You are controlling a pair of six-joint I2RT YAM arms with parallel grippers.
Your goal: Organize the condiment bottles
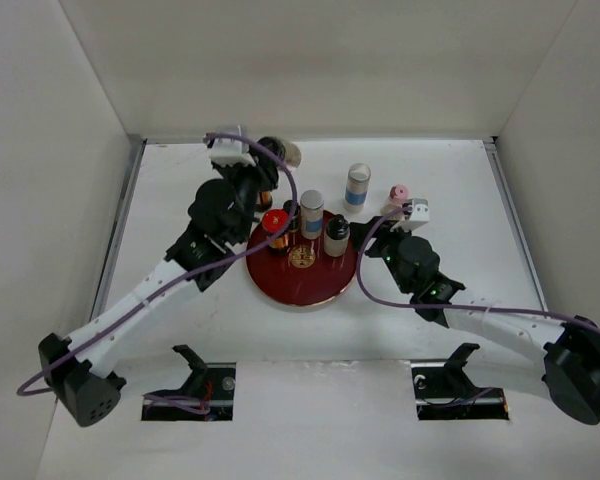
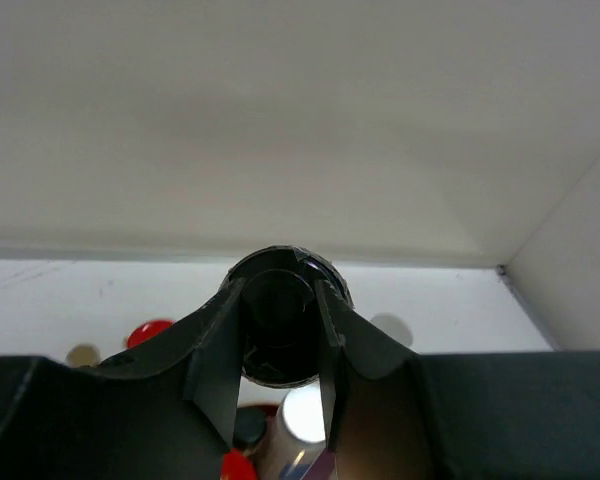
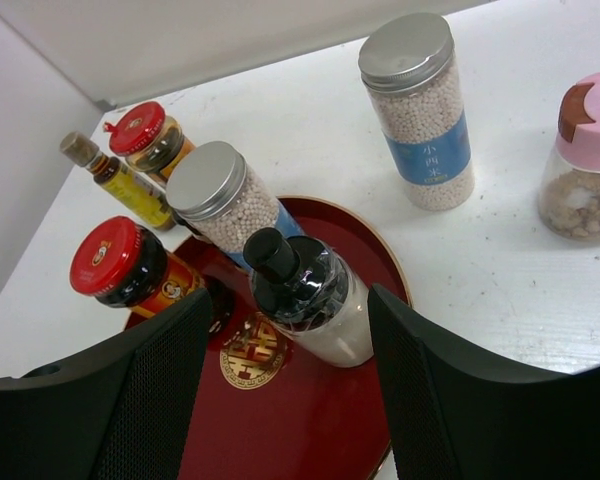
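Note:
My left gripper (image 1: 269,160) is shut on a black-capped pale bottle (image 2: 278,315) and holds it above the table behind the dark-red plate (image 1: 302,280). On the plate stand a red-lidded jar (image 3: 120,265), a white-and-blue cylinder (image 3: 225,200) and a white-bodied bottle with a black cap (image 3: 315,300). My right gripper (image 3: 288,300) is open, its fingers apart on either side of the white-bodied bottle, a little short of it. A second white-and-blue cylinder (image 3: 420,110) and a pink-capped jar (image 3: 585,160) stand on the table right of the plate.
A second red-lidded jar (image 3: 145,135) and a thin yellowish bottle (image 3: 125,185) stand on the table behind the plate's left side, mostly hidden by the left arm in the top view. White walls close in the table at the back and on both sides.

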